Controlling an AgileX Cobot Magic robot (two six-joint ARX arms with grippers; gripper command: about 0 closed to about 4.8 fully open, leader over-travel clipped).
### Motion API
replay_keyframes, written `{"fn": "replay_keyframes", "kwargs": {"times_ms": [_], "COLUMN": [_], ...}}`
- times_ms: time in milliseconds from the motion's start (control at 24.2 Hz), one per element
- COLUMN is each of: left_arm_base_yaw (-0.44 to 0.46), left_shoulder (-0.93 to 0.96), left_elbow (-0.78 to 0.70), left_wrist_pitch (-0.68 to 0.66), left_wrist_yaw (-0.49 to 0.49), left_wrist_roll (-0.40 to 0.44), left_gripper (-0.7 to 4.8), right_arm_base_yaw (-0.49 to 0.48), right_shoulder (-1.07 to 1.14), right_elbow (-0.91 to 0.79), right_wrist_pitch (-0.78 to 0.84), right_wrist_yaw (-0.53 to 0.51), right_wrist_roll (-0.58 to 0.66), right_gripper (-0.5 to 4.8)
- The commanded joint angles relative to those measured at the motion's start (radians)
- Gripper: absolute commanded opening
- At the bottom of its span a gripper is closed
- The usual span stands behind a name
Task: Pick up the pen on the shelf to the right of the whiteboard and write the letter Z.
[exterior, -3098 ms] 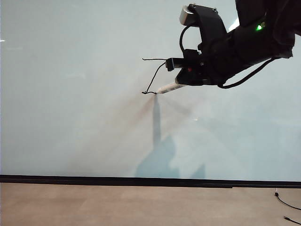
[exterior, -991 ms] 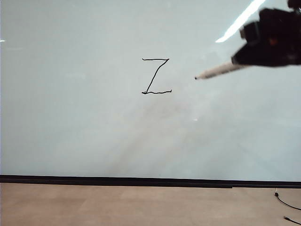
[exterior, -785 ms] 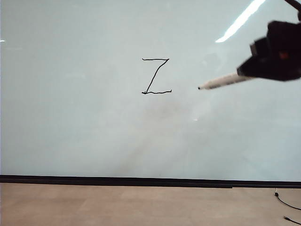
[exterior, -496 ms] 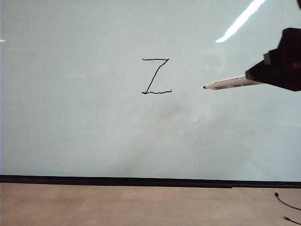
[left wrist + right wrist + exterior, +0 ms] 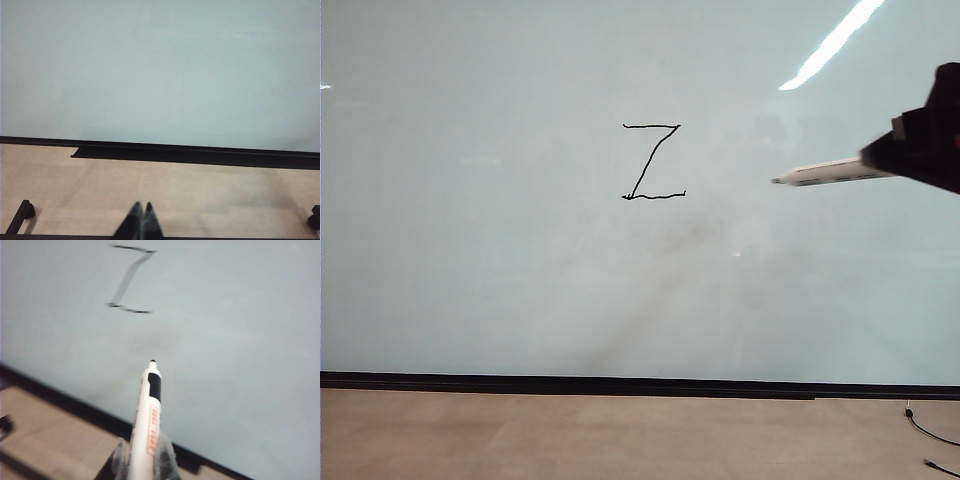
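Light was bright and even. A slanted glare streak crossed the whiteboard at upper right. The right wrist view was softly blurred.

Large glossy pale grey-white whiteboard, thin black strip along lower edge. Small hand-drawn black letter Z, complete, slightly wobbly, well apart from right gripper, beyond pen tip. Slim white marker pen, orange-printed barrel, black tip, clamped in right gripper, tip clear of board, pointing toward Z.

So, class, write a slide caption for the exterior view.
Right gripper holds the pen off the whiteboard, right of a finished letter Z.
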Motion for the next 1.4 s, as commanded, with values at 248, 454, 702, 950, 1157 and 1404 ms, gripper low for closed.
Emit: {"fn": "replay_keyframes", "kwargs": {"times_ms": [248, 454, 702, 950, 1157, 1404], "left_arm_base_yaw": [0.0, 0.0, 0.0, 0.0, 0.0, 0.0], "left_shoulder": [0.0, 0.0, 0.0, 0.0, 0.0, 0.0], "left_elbow": [0.002, 0.002, 0.002, 0.002, 0.002, 0.002], "left_wrist_pitch": [0.011, 0.011, 0.011, 0.011, 0.011, 0.011], "left_wrist_yaw": [0.0, 0.0, 0.0, 0.0, 0.0, 0.0], "left_wrist_roll": [0.005, 0.005, 0.005, 0.005, 0.005, 0.005], "left_gripper": [-0.05, -0.05, -0.05, -0.04, -0.05, -0.04], "right_arm_base_yaw": [-0.3, -0.375, -0.462, -0.477, -0.477, -0.484], "right_shoulder": [-0.002, -0.002, -0.005, -0.114, -0.298, -0.415], "right_elbow": [0.005, 0.005, 0.005, 0.005, 0.005, 0.005], "right_wrist_pitch": [0.065, 0.061, 0.063, -0.061, -0.277, -0.356], "right_wrist_yaw": [-0.187, -0.201, -0.243, -0.23, -0.201, -0.175], "right_wrist_roll": [0.028, 0.044, 0.068, 0.07, 0.07, 0.07], "right_gripper": [-0.07, -0.07, -0.07, -0.08, -0.08, -0.08]}}
